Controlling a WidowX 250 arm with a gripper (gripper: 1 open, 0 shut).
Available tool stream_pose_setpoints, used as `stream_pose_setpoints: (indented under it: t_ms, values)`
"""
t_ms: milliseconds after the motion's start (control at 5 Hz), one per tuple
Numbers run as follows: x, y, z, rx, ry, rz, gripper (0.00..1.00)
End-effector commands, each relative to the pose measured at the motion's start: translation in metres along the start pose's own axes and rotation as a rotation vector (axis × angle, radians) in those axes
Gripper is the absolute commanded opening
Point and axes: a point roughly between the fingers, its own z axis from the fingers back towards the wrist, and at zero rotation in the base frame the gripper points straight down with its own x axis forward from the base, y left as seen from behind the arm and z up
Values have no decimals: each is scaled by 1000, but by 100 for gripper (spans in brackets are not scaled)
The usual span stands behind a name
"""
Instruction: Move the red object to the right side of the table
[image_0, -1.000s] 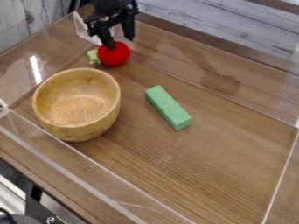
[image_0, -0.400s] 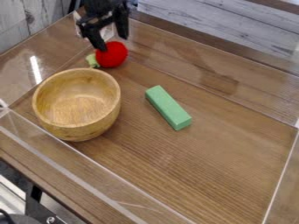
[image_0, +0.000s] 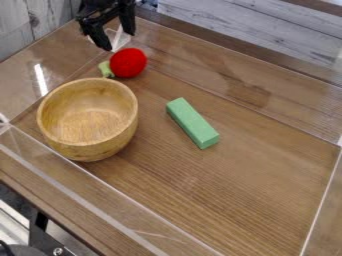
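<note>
The black pincer (image_0: 104, 36) hangs near the far left corner of the brown wood-grain table (image_0: 254, 170), its fingers spread apart and gripping nothing, just above and to the left of the small bright red rounded toy with a yellow-green tip (image_0: 127, 63). A second ago the fingers straddled that red toy and pressed down around it; they have since let go and lifted clear, so the toy now sits free on the table surface in the same spot, its greenish tip pointing left. The toy lies on the left part of the table, close to the far clear acrylic wall (image_0: 234, 40) and beyond the round light wooden bowl (image_0: 87, 118). The bowl stands upright near the left front, and the green rectangular block (image_0: 191, 122) lies flat at a slant near the middle of the table, well apart from the toy; neither has shifted.
</note>
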Motion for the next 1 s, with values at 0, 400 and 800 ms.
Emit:
stream_pose_setpoints:
  t_ms: [0,400,800]
  values:
    - [-3,-8,23,-30,-56,-51,100]
    - [-7,-8,19,-13,-61,-173,100]
    - [-8,-7,5,-1,-51,-330,100]
